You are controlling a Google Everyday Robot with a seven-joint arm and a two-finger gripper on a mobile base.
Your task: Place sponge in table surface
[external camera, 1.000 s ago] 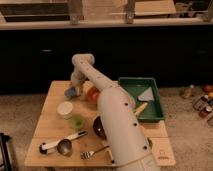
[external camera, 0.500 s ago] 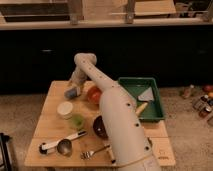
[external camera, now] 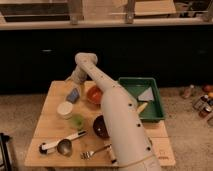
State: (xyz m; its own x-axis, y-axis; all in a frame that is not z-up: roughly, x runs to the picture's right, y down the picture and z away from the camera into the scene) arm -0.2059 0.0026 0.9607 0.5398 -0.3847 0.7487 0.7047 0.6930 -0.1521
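The small blue sponge sits tilted at the far left part of the light wooden table surface, just left of an orange bowl. My gripper hangs at the end of the long white arm, directly above the sponge and very close to it. I cannot tell whether it still touches the sponge. The sponge is low, at or just over the tabletop.
A round white lidded container and a small green cup stand in front of the sponge. A dark bowl, a white-handled scoop and a fork lie nearer the front. A green tray sits at the right.
The gripper has moved a little up over the sponge. The sponge has shifted slightly right and stays low by the orange bowl.
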